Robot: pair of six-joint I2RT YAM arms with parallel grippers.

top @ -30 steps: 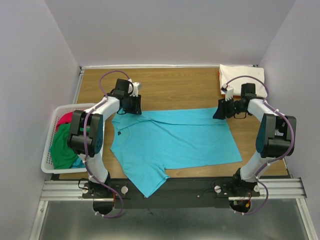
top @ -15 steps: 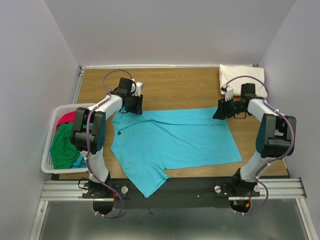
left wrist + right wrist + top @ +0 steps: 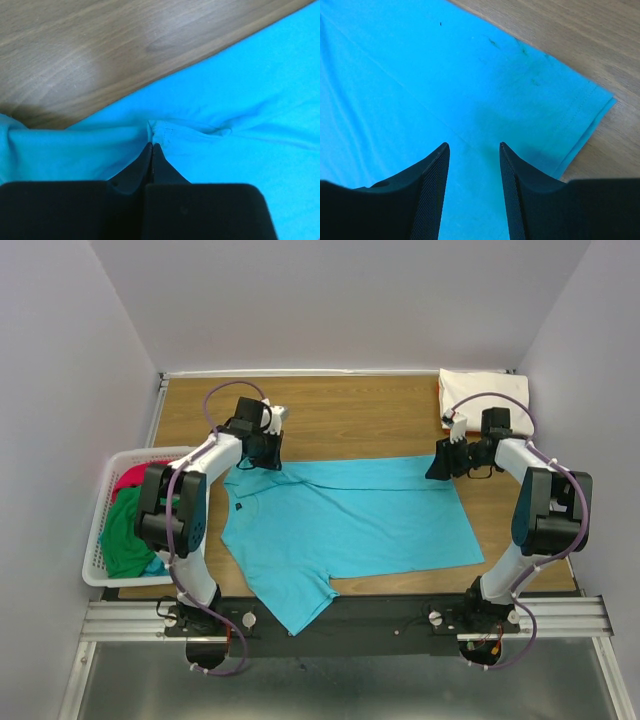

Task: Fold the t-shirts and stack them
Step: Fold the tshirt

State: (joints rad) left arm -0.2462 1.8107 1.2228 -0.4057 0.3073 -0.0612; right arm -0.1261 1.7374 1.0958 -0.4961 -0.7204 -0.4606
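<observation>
- Shows a turquoise t-shirt [image 3: 350, 520] lying open and mostly flat across the middle of the worktop [image 3: 350, 415]; neck end towards the left, hem towards the right, one sleeve reaching to the near edge and over the black rail between the arm bases.
- Finds the left pincer [image 3: 271, 461] down at the far-left edge of that shirt; in the left wrist view, pressed together [image 3: 152, 146] and pinching a small raised fold of the turquoise cloth [image 3: 240, 110], with puckers running out from the pinch and bare wood [image 3: 100, 50] just beyond the cloth edge.
- Puts the right pincer [image 3: 436, 470] at the shirt's far-right corner; in the right wrist view, spread apart [image 3: 472, 147] with turquoise cloth [image 3: 420, 75] showing in the gap; stitched hem corner just to the right, wood [image 3: 570, 30] past it; cannot tell whether the tips touch the cloth.
- Places a folded cream-white t-shirt [image 3: 483, 395] in the far-right corner of the worktop, well apart from the turquoise one.
- Holds a red t-shirt [image 3: 130, 478] and a green t-shirt [image 3: 125, 525] bunched together, unfolded, in the white lattice basket [image 3: 93, 558] at the left edge; red at the far end, green nearer.
</observation>
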